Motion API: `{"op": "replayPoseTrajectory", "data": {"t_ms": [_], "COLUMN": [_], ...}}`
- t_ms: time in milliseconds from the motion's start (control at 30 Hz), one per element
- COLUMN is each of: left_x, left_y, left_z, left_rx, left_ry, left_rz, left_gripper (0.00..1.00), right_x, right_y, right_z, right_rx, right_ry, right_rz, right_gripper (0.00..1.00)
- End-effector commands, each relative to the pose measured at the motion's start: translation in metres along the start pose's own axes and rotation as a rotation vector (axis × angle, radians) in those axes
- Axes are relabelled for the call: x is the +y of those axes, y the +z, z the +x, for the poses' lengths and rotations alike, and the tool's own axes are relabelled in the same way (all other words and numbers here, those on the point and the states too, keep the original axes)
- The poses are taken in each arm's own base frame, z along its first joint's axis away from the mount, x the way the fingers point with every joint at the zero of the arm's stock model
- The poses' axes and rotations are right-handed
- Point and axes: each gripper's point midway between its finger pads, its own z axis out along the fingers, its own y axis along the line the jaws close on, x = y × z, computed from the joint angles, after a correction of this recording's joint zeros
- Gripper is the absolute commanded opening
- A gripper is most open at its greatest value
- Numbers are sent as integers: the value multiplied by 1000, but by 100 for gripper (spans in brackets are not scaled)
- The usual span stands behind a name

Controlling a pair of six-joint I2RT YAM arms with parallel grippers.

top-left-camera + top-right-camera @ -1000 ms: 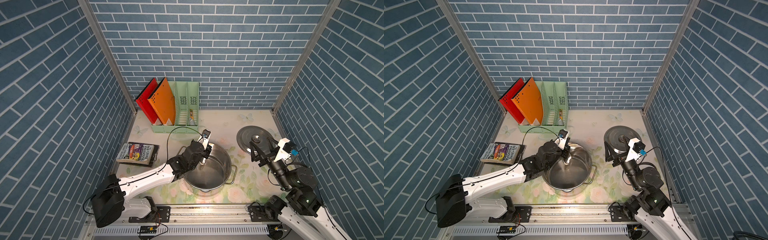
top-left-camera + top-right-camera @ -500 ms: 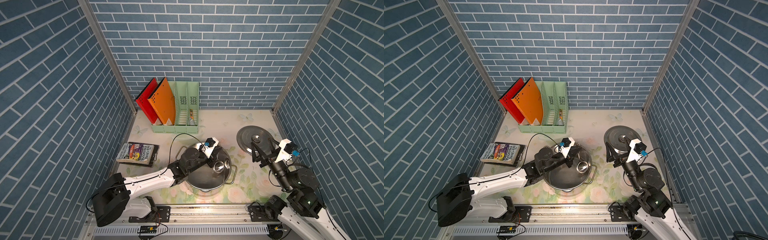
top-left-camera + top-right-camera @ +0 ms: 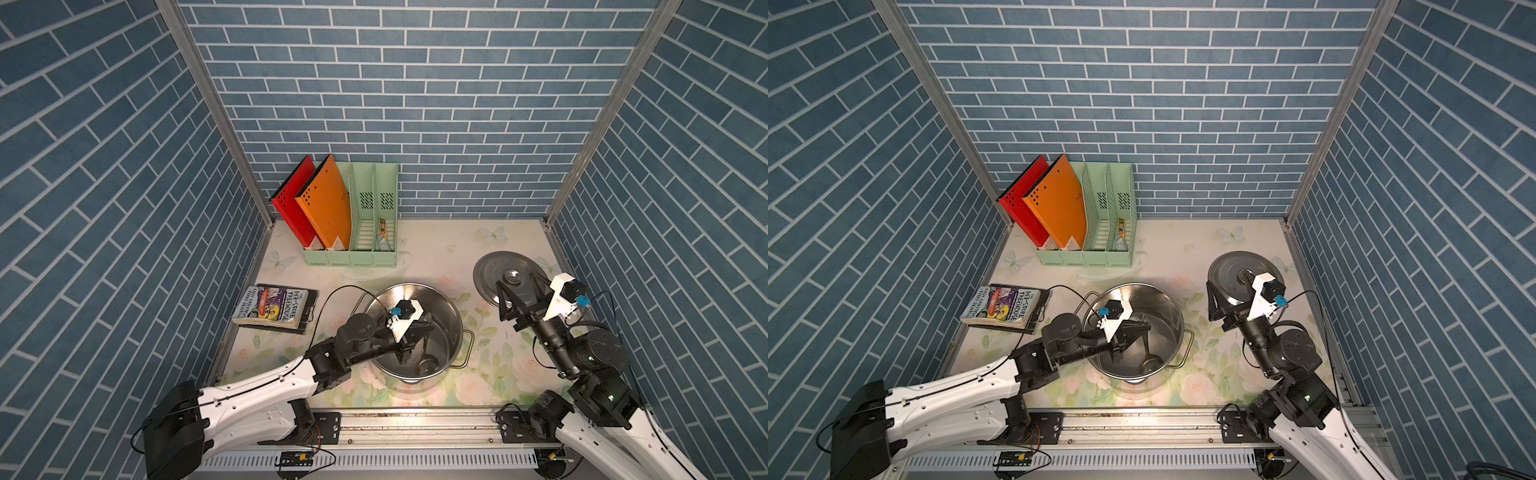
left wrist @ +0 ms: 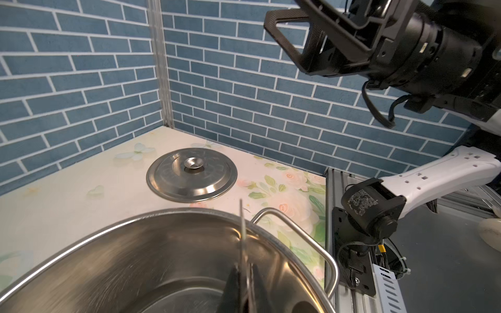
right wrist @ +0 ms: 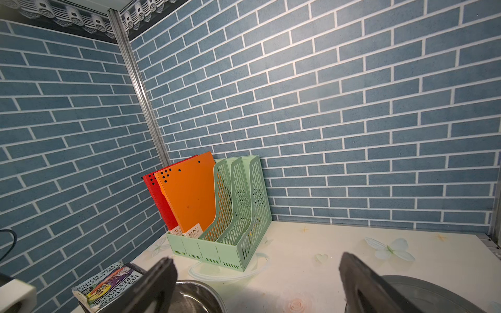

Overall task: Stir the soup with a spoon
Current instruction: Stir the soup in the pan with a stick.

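A steel pot (image 3: 446,316) (image 3: 1167,307) stands mid-table; whether it holds soup I cannot tell. The spoon (image 3: 424,365) (image 3: 1148,362), a slim steel ladle, stands inside with its bowl low at the pot's near side. My left gripper (image 3: 420,329) (image 3: 1138,329) reaches in over the pot's left rim and is shut on the spoon's handle. In the left wrist view the thin handle (image 4: 242,225) rises between the closed fingers (image 4: 232,287). My right gripper (image 3: 517,281) (image 3: 1227,286) (image 5: 257,273) hangs open and holds nothing, above the near edge of the lid (image 3: 486,268).
The round steel lid (image 3: 1225,266) (image 4: 189,176) lies flat right of the pot. A green file rack (image 3: 361,257) with a red folder and an orange folder stands at the back. A book (image 3: 274,307) lies on the left. Brick walls close three sides.
My left gripper swept the spoon round inside the pot, from the far-left rim across the right side to the near side, the wrist turning over. The right arm barely moved.
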Motion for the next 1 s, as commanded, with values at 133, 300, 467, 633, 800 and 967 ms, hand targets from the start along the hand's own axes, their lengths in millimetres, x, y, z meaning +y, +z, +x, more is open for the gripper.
{"op": "replayPoseTrajectory", "data": {"t_ms": [133,300,467,633,800,967], "left_x": [48,86,116,125,129,119], "left_y": [-45,-77,-91,-64,-27,16], "left_z": [18,14,0,-17,-37,-67], "left_rx": [107,145,135,85,13,-94], "left_ry": [-83,-83,-46,-6,61,94], "left_rz": [-323,-594,-803,-800,-763,-646], "left_gripper": [0,0,0,0,0,0], "right_x": [7,8,8,6,2,0], "right_y": [4,6,4,0,-6,-10], "right_z": [-7,-6,-7,-10,-12,-14], "right_rx": [-34,-35,-38,-46,-55,-54], "right_ry": [7,7,9,10,9,7], "right_rz": [-32,-39,-42,-34,-18,-5], "right_gripper": [98,98,98,98,97,97]}}
